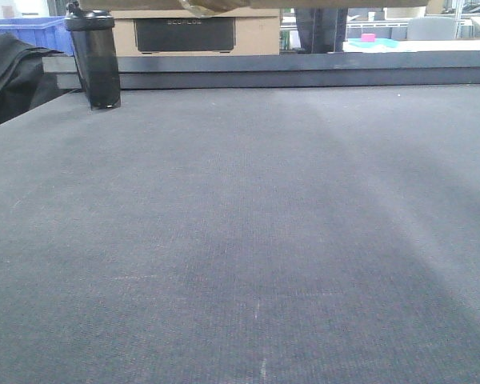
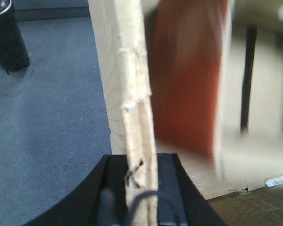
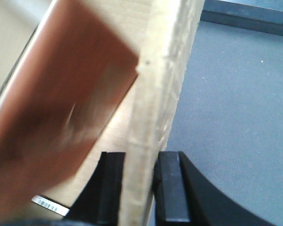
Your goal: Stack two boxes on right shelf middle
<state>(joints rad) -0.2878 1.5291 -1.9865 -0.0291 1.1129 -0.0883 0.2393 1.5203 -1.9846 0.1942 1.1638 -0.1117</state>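
The left gripper (image 2: 141,164) is clamped on the top edge of a cardboard box (image 2: 114,70) wall. Its two black fingers (image 2: 114,188) press on either side of the corrugated board, which is frayed and torn along the rim. Beyond the wall, inside the box, stands a blurred red-brown panel (image 2: 184,80). To the wall's left lies the grey worktop (image 2: 52,122), with a black bottle (image 2: 7,40) standing upright on it near the far corner.

The right gripper (image 3: 141,162) is likewise closed tight on a box (image 3: 172,42) wall, one finger (image 3: 169,188) outside and the other inside. The red-brown panel (image 3: 70,103) leans blurred to the left of this wall, and a white printed label (image 3: 49,205) shows low on the box's inner face. The worktop (image 3: 236,122) spreads to the right of the wall.

Whether the box rests on the worktop or hangs above it cannot be told from the wrist views.

From the front, the worktop (image 1: 240,240) fills most of the view. The bottle (image 1: 94,60) stands at its far left, beside a heap of black cloth (image 1: 12,76). Behind them sit a blue bin (image 1: 32,32) and another carton with a dark panel (image 1: 196,34).
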